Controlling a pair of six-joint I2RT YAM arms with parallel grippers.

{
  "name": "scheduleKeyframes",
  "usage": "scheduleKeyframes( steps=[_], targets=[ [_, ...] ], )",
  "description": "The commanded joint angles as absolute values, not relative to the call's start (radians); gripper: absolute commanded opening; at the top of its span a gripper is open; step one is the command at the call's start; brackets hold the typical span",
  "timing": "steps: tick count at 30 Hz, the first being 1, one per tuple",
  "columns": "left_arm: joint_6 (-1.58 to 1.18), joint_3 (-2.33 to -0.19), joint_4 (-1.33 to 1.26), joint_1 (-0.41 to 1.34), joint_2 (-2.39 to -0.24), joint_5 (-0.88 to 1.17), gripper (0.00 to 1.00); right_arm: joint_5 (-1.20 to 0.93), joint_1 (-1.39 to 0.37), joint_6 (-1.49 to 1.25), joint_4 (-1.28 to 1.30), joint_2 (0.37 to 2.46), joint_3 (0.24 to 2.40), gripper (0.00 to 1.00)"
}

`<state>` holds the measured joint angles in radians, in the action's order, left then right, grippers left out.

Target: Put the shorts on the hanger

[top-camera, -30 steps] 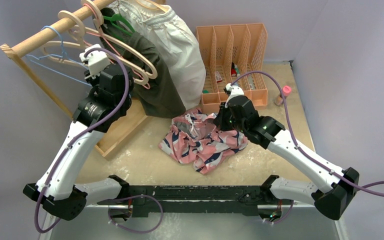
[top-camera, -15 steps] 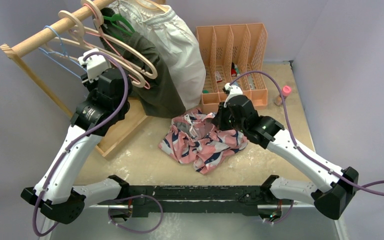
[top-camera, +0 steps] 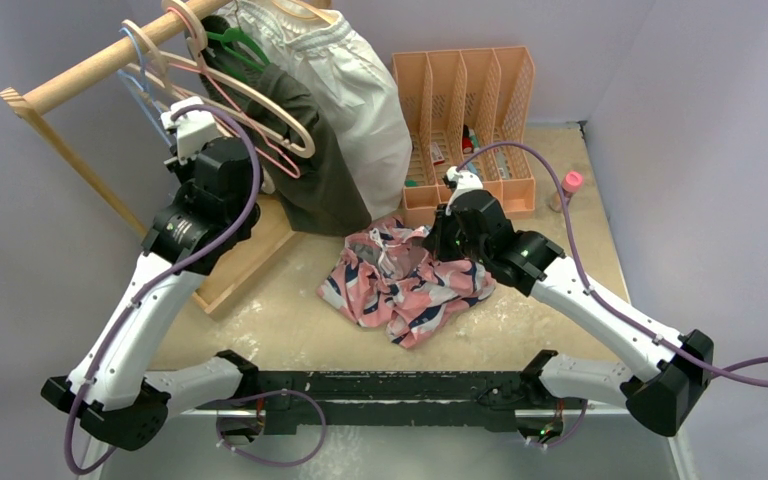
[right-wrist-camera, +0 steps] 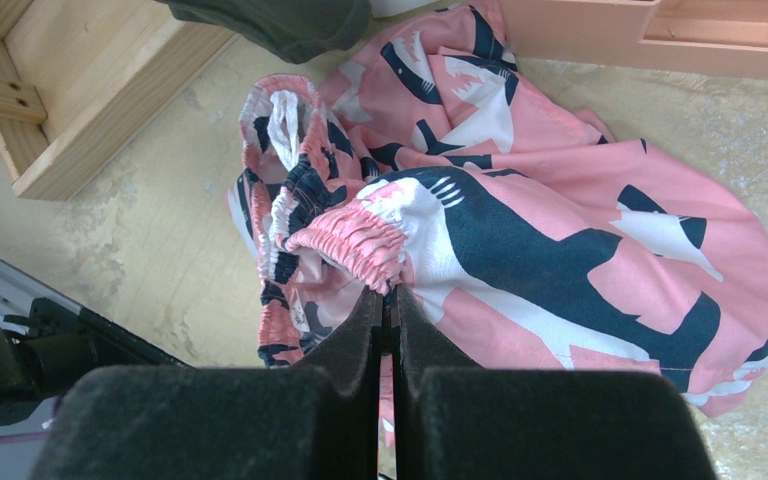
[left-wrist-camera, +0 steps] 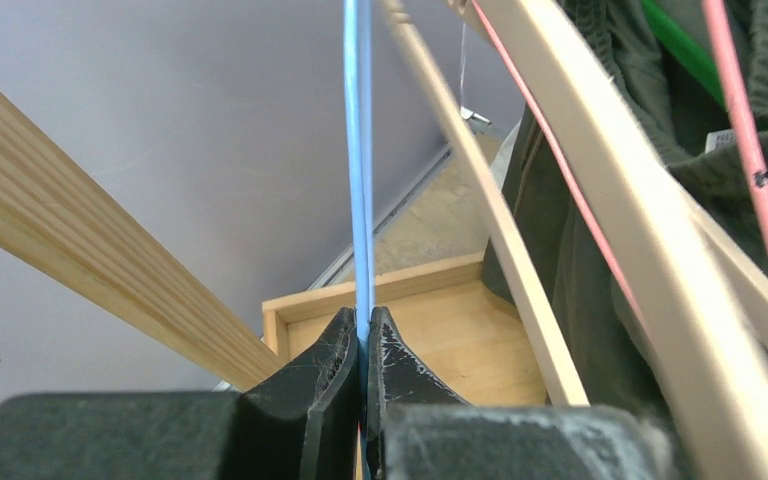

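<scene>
Shorts [top-camera: 405, 285]: crumpled heap mid-worktop [top-camera: 290, 320], pink w/ navy-white sharks. The waistband end points to 12 o'clock, w/ a white drawstring showing there.
R jaws: pressed together on a fold of the shorts just under the gathered waistband. The wrist view shows fabric nipped btwn the tips.
Hanger [left-wrist-camera: 360, 150]: thin lt-blue wire, up on the rack at 10 o'clock from the shorts, well apart from them.
L jaws: pinching the hanger's wire. The tips are closed and the wire runs straight up out of them.
Rack rail [top-camera: 90, 68]: wooden pole, slanting. It carries the blue hanger, the beige hangers [left-wrist-camera: 650, 230] and a green hanger [top-camera: 235, 42].
Rack base [top-camera: 250, 250]: shallow wooden tray on the worktop. The olive garment [top-camera: 310, 170] hangs down over its 3 o'clock side.
White garment [top-camera: 360, 90]: hangs at 3 o'clock of the olive one, at 12 o'clock from the shorts.
Organizer [top-camera: 465, 100]: peach, 4 upright slots, at 1 o'clock from the shorts. The shorts' edge lies just beside its front; can't tell if they touch.
Organizer contents: a few small items low in the slots, red & green bits, too small to name.
Bottle [top-camera: 569, 188]: pink cap, stands on the worktop at 3 o'clock of the organizer, outside it.
</scene>
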<state>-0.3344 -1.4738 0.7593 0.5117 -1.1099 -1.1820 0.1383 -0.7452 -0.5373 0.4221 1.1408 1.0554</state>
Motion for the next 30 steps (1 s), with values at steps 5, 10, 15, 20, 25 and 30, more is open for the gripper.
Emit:
scheduleKeyframes(
  steps=[5, 10, 15, 20, 25, 30],
  targets=[
    [-0.118, -1.435, 0.46, 0.508, -1.026, -1.216, 0.0, 0.141, -0.749, -0.523, 0.419, 1.118, 1.097, 0.0],
    [-0.074, -1.422, 0.388, 0.508, -1.01, -1.205, 0.0, 0.144, -0.749, -0.527, 0.425, 1.104, 1.093, 0.0],
    [-0.124, -1.446, 0.454, 0.508, -0.999, -1.172, 0.0, 0.144, -0.749, -0.529, 0.422, 1.097, 1.086, 0.0],
    [-0.246, -1.503, 0.627, 0.508, -0.971, -1.087, 0.0, 0.149, -0.749, -0.529, 0.42, 1.098, 1.083, 0.0],
    [-0.338, -1.548, 0.796, 0.508, -0.926, -0.932, 0.0, 0.149, -0.749, -0.522, 0.427, 1.112, 1.096, 0.0],
    [-0.453, -1.573, 0.989, 0.508, -0.879, -0.857, 0.0, 0.156, -0.749, -0.493, 0.454, 1.135, 1.137, 0.0]
  ],
)
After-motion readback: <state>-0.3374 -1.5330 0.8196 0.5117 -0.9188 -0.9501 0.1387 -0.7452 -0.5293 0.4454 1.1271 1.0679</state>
